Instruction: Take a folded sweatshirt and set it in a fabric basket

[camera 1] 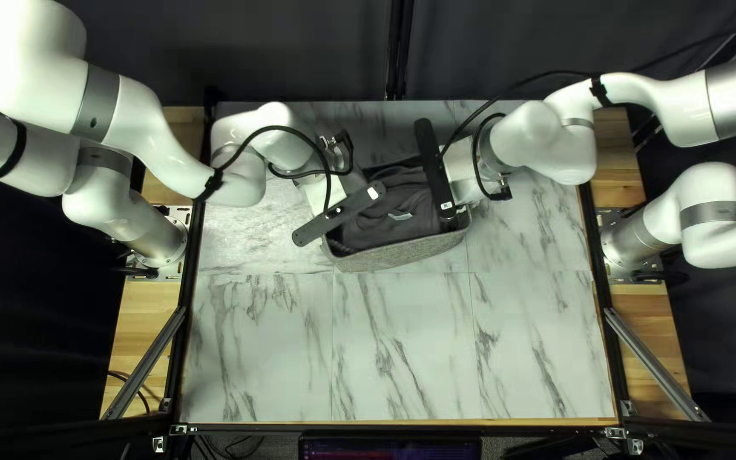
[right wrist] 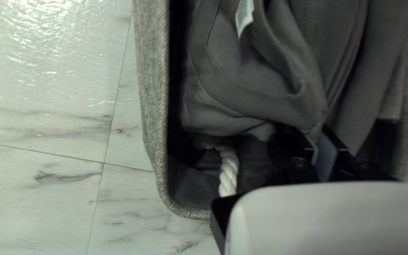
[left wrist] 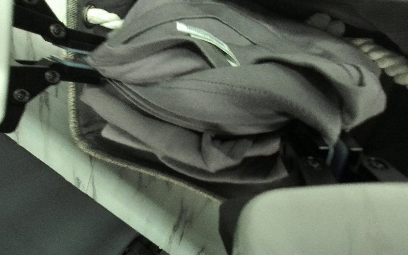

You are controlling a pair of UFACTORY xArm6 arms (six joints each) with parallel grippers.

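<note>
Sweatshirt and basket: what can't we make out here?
- Floor of the basket, both wrist views: hidden by the sweatshirt.
- Print on the label, left wrist view: blurred.
- One end of the rope handle, left wrist view: cut off by the edge.
- Cloth depth in the right gripper, right wrist view: hidden by its fingers.

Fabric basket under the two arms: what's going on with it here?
My two arms are handling a gray sweatshirt in the fabric basket. The left gripper is shut on one end of the cloth, the right gripper on the other. The sweatshirt lies bunched within the basket's walls, its pale tag facing up. It has not been let go yet, and I can't tell whether it rests on the bottom.
</note>
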